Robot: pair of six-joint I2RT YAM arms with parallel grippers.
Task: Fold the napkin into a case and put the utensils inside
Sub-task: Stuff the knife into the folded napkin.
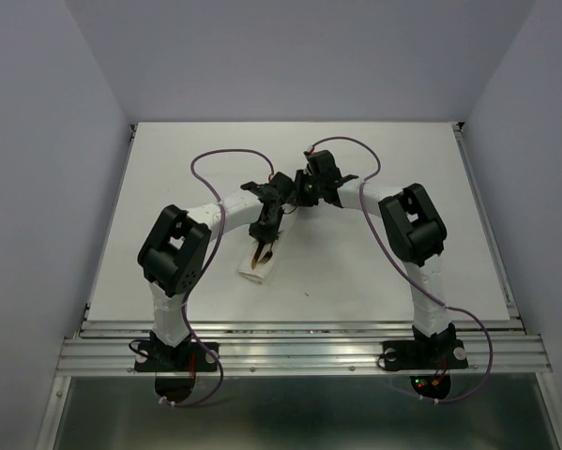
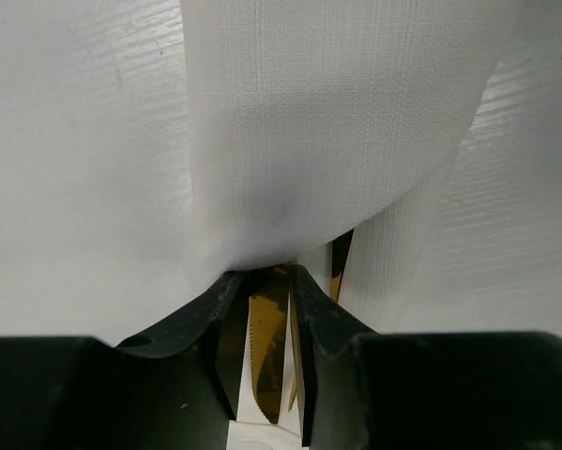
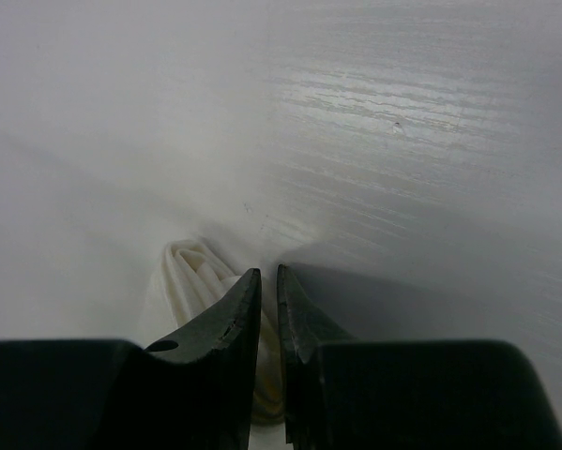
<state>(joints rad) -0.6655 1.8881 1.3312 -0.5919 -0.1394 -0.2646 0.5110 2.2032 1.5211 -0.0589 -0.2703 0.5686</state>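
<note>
The napkin (image 1: 258, 272), folded into a narrow white case, lies mid-table, and the brown utensils (image 1: 263, 253) poke out of its near end. My left gripper (image 1: 262, 236) points down at them. In the left wrist view the white napkin (image 2: 337, 122) fills the top. There my left gripper (image 2: 262, 272) is shut on the utensils (image 2: 266, 347), a serrated golden-brown blade between its fingers and a second piece just to the right. My right gripper (image 1: 282, 192) sits at the case's far end. In the right wrist view my right gripper (image 3: 268, 270) is pinched on bunched napkin folds (image 3: 191, 272).
The white table (image 1: 384, 272) is boxed in by grey walls left, right and behind. Purple cables (image 1: 205, 169) loop off both arms above the surface. A metal rail (image 1: 299, 352) runs along the near edge between the arm bases.
</note>
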